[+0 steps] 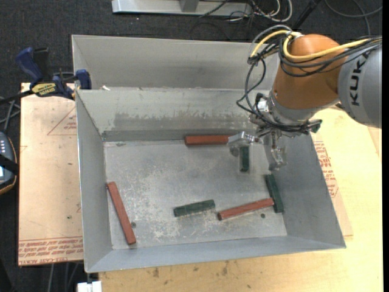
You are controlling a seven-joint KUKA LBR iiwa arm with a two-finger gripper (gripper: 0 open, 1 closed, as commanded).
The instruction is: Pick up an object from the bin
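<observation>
Pincer (258,149), beneath the orange wrist cover, low over the right rear part of the grey bin (91,175), fingers spread wide. A small dark green block (244,160) sits between them, close to the finger (238,142) nearer the bin's middle; contact cannot be judged. The rear red bar (206,140) lies along the foot of the rear wall, its end near that finger. Toward the front, the right green bar (273,193) lies by the right wall, its lower end touching the front red bar (245,209). The front green bar (194,208) lies just beside it, mid-floor. The left red bar (121,213) lies slanted along the left wall, well apart.
</observation>
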